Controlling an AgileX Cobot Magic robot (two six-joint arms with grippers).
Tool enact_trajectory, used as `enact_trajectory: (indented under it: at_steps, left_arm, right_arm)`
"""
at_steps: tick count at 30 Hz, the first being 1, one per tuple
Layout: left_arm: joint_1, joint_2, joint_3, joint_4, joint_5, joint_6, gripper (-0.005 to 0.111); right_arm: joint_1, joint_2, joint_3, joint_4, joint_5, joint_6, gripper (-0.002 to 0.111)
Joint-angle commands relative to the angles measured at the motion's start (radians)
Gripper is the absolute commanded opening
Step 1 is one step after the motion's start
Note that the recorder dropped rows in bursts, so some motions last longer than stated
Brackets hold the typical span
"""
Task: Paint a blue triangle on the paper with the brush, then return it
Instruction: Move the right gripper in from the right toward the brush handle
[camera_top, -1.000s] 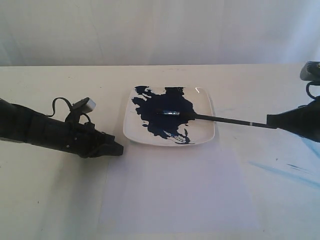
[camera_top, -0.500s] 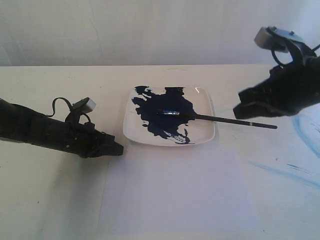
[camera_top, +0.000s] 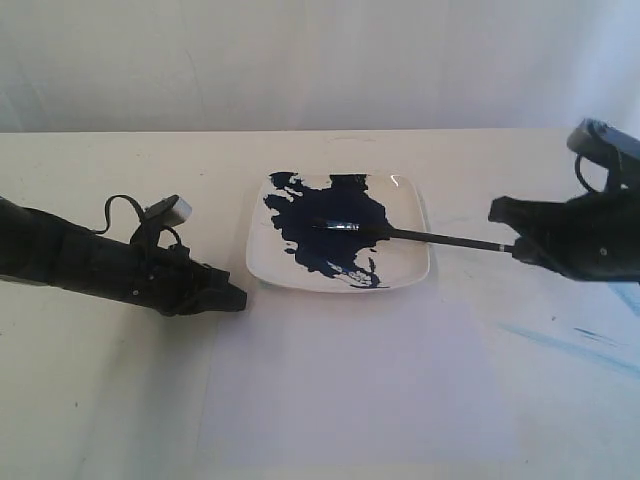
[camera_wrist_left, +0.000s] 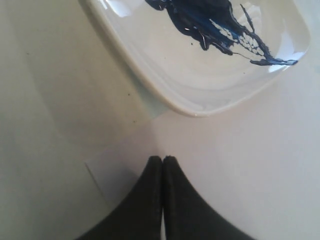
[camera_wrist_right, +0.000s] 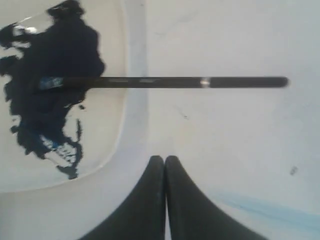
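Lying tip-first in navy paint (camera_top: 310, 250) on the white plate (camera_top: 410, 195), the brush (camera_top: 420, 235) is unheld; left gripper (camera_top: 235, 298) and right gripper (camera_top: 495, 211) are pinched closed, empty, near the blank paper (camera_top: 360, 380).

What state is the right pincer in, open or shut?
Shut, holding nothing. The right pincer shows its jaws meeting with no gap, and the brush lies apart from them, tip on the plate.
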Motion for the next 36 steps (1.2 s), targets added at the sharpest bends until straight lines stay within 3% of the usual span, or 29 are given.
enact_trajectory:
  at_steps: [1,8,13,19,25,33,36]
  left_arm:
    - [-0.006,0.017,0.006,0.000,0.003,-0.009,0.000]
    - [-0.006,0.017,0.006,0.000,0.005,-0.009,0.000]
    - [-0.006,0.017,0.006,0.000,0.005,-0.009,0.000]
    - [-0.006,0.017,0.006,0.000,0.005,-0.009,0.000]
    - [-0.006,0.017,0.006,0.000,0.005,-0.009,0.000]
    - [-0.006,0.017,0.006,0.000,0.005,-0.009,0.000]
    - [-0.006,0.017,0.006,0.000,0.005,-0.009,0.000]
  right_arm:
    - [-0.001,0.001,0.085,0.144,-0.099,-0.061,0.000]
    - [-0.001,0.003,0.098,0.473,-0.090,-0.238,0.000]
    - [-0.001,0.003,0.098,0.668,0.089,-0.511,0.000]
    - [-0.001,0.003,0.100,0.683,0.287,-0.786,0.000]
    - [-0.004,0.015,0.145,0.683,0.020,-0.636,0.000]
    - [-0.006,0.100,0.145,0.683,-0.112,-0.586,0.000]
    - [-0.006,0.122,0.145,0.683,-0.094,-0.704,0.000]
